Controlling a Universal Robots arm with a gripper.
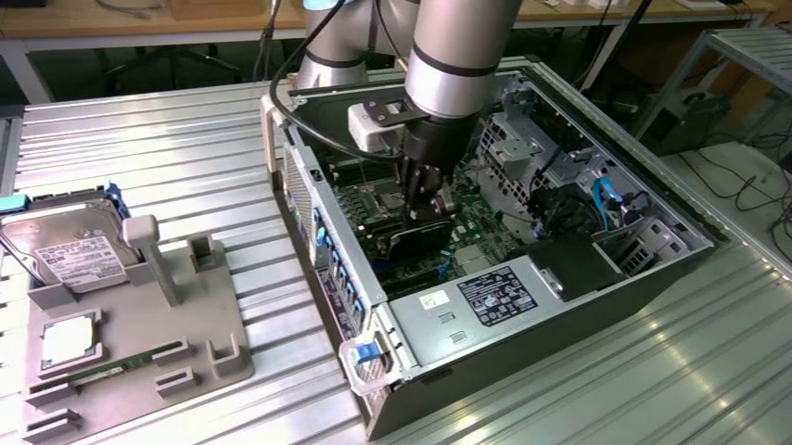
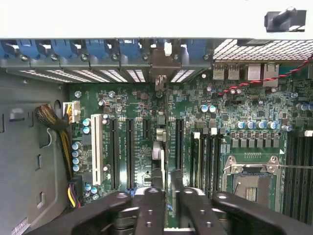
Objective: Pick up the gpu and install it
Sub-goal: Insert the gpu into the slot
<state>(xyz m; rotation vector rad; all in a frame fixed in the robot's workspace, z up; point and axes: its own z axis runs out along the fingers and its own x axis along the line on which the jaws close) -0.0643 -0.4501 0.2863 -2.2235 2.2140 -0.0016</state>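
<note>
The gpu [image 1: 416,243] stands on edge inside the open computer case [image 1: 371,371], its black shroud facing the exterior view's front, low over the green motherboard [image 1: 477,232]. My gripper [image 1: 427,199] reaches down from above and is shut on the card's top edge. In the wrist view the gpu [image 2: 159,147] appears edge-on as a thin strip running from between my fingers [image 2: 149,208] toward its silver bracket [image 2: 161,66] at the case's rear slot openings. It lies along the black expansion slots [image 2: 129,152]. My gripper [image 2: 170,200] clamps it from both sides.
A grey fixture tray [image 1: 204,343] at the exterior view's left holds a silver hard drive [image 1: 69,250], a processor [image 1: 69,338] and a RAM stick [image 1: 111,368]. Inside the case sit a labelled power supply [image 1: 495,297], blue cables [image 1: 604,199] and the processor socket [image 2: 249,183].
</note>
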